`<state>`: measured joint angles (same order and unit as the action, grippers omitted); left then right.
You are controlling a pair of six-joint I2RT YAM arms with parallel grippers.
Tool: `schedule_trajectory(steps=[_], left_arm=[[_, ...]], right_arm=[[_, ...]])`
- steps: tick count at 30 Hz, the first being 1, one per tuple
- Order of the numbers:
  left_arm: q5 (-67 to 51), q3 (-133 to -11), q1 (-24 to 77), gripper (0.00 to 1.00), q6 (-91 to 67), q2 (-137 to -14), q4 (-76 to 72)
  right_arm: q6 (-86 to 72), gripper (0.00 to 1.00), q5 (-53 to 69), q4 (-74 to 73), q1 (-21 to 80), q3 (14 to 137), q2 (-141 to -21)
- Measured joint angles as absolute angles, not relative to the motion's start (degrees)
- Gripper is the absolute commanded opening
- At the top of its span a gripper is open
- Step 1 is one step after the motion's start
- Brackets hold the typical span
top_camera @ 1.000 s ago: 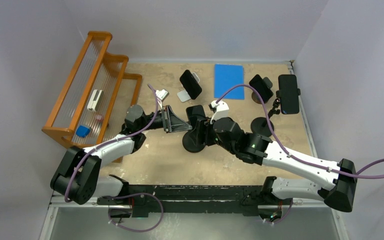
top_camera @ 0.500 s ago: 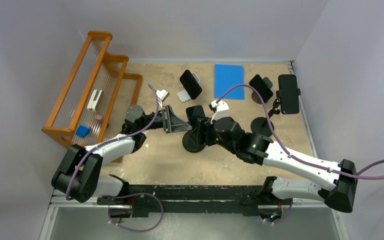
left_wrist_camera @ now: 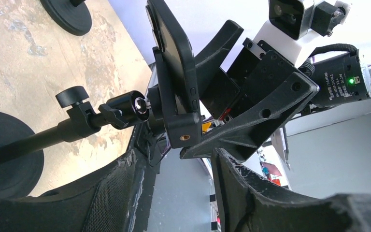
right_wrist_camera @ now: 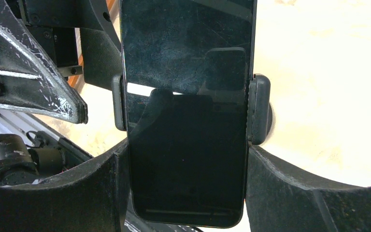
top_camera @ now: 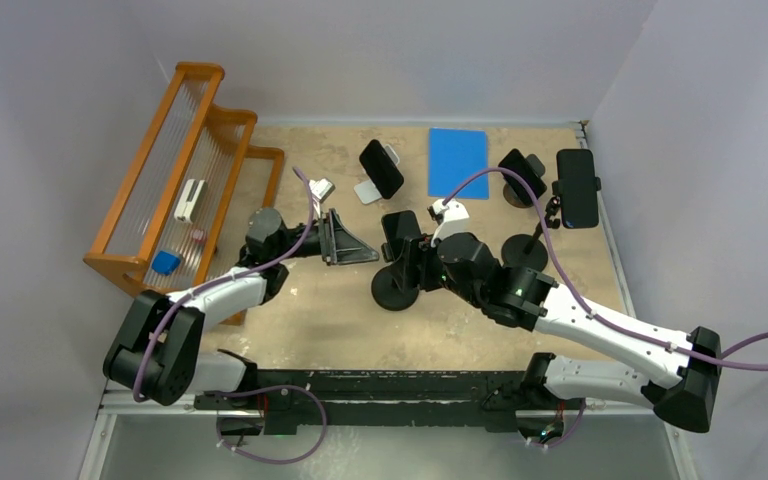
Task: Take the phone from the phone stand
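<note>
The phone (right_wrist_camera: pixel 186 121) is clamped by its side edges in the right gripper (right_wrist_camera: pixel 187 151) while seated in the stand (right_wrist_camera: pixel 259 108). The left gripper (left_wrist_camera: pixel 174 158) is parted, holding nothing.

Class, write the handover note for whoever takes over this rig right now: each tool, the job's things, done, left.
Left tool: open, empty, just off the phone stand.
Right tool: closed on the phone by its side edges.
Phone: seated in the stand's clamp.
Done: phone gripped.
Left: pull it free of the clamp.
</note>
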<state>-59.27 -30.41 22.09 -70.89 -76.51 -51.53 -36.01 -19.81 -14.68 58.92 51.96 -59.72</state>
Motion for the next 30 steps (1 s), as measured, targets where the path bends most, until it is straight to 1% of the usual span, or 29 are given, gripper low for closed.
schedule_trajectory(steps=[10,19,30], left_arm=[[-59.8,-31.5,22.2,0.58,-70.1,-76.2,-50.4],[-59.8,-33.4,23.9,0.46,-67.8,-77.0,-48.6],[-59.8,-34.5,24.2,0.46,-67.2,-79.4,-48.6]], right_arm=[[-36.0,0.0,-18.4,-14.7,58.8,52.0,-59.7],[-36.0,0.0,-18.4,-14.7,58.8,52.0,-59.7],[-36.0,0.0,-18.3,-14.7,58.8,52.0,-59.7]])
